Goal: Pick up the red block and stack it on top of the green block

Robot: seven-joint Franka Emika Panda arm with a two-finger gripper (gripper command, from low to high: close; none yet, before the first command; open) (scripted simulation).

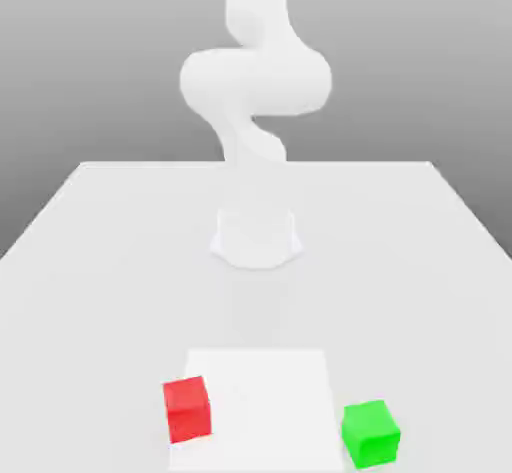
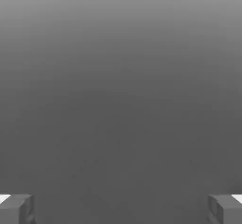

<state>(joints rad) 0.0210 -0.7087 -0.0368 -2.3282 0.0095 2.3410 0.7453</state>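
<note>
**Stacking task: nothing done yet**

My gripper (image 2: pixel 121 209) stands fully open, holding nothing. The small red cube (image 1: pixel 187 408) rests on the white table (image 1: pixel 100 261), well apart from the small green cube (image 1: pixel 370 432). All 2 steps, pick and stack, remain.

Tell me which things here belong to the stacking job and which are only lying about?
Belong to the job:
- red block
- green block
- claw, open

Only there:
- white table
- pale square patch on the table
</note>
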